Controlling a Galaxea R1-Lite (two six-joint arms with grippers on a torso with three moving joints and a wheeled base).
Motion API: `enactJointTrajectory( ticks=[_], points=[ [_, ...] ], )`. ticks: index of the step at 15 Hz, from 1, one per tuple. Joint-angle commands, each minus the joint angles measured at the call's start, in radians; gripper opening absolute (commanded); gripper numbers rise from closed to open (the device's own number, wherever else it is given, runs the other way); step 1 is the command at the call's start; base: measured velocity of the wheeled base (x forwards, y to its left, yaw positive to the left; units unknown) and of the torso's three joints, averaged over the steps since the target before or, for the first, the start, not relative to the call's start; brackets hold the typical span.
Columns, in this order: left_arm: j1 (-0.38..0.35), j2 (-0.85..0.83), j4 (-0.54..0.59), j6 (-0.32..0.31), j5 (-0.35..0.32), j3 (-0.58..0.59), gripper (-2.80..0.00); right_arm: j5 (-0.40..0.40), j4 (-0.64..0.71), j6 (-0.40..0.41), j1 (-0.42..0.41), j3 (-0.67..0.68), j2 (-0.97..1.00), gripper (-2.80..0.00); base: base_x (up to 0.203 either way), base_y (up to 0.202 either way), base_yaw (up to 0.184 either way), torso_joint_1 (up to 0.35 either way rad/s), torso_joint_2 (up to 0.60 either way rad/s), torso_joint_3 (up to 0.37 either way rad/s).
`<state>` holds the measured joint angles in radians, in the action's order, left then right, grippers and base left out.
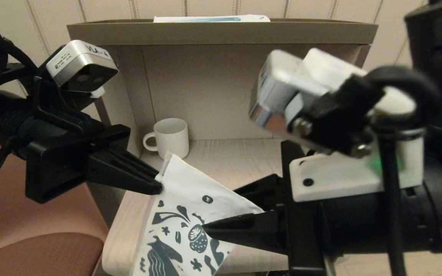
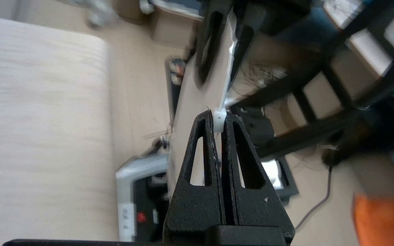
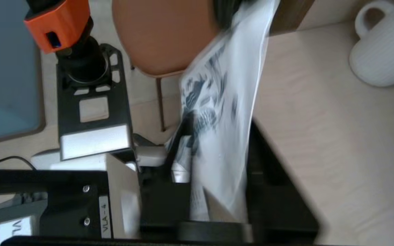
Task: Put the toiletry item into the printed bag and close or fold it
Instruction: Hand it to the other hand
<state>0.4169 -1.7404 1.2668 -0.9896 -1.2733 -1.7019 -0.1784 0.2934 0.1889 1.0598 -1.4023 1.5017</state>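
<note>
The printed bag [image 1: 190, 214], white with dark teal doodles, hangs lifted above the desk's front left corner. My left gripper [image 1: 159, 186] is shut on the small white zip piece at the bag's top corner [image 2: 218, 119]. From there the bag's edge [image 2: 229, 68] runs away towards the other arm. My right gripper [image 1: 225, 211] reaches in from the right, lower on the bag. Its jaws stand apart with the bag's sheet [image 3: 224, 112] between them [image 3: 221, 136], so it is open. The toiletry item is hidden.
A white ribbed mug [image 1: 169, 138] stands at the back left of the light wooden desk [image 1: 236, 157], under a hutch shelf [image 1: 221, 32]. A long white-and-blue box [image 1: 211, 18] lies on the shelf. A brown chair [image 1: 40, 253] stands by the desk's left side.
</note>
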Motion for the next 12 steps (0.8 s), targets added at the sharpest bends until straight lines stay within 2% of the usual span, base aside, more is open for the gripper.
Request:
enactJointTrajectory(
  ticks=[1, 8, 10, 12],
  points=[
    [0.003, 0.004, 0.008, -0.006, -0.011, 0.002, -2.80, 0.000, -0.031, 0.003, 0.000, 0.008, 0.003, 0.00, 0.000, 0.000, 0.000, 0.000, 0.00, 0.000],
    [0.007, -0.002, -0.026, -0.008, 0.012, -0.018, -2.80, 0.003, -0.025, -0.005, -0.013, -0.072, 0.010, 0.00, 0.000, 0.000, 0.000, 0.000, 0.00, 0.000],
    [0.023, -0.005, -0.073, -0.006, 0.114, -0.052, -2.80, 0.003, 0.080, -0.005, -0.071, -0.153, 0.012, 0.00, 0.000, 0.000, 0.000, 0.000, 0.00, 0.000],
    [0.065, -0.015, -0.090, -0.005, 0.241, -0.095, -2.80, 0.003, 0.203, -0.005, -0.094, -0.209, 0.003, 0.00, 0.000, 0.000, 0.000, 0.000, 0.00, 0.000]
  ],
)
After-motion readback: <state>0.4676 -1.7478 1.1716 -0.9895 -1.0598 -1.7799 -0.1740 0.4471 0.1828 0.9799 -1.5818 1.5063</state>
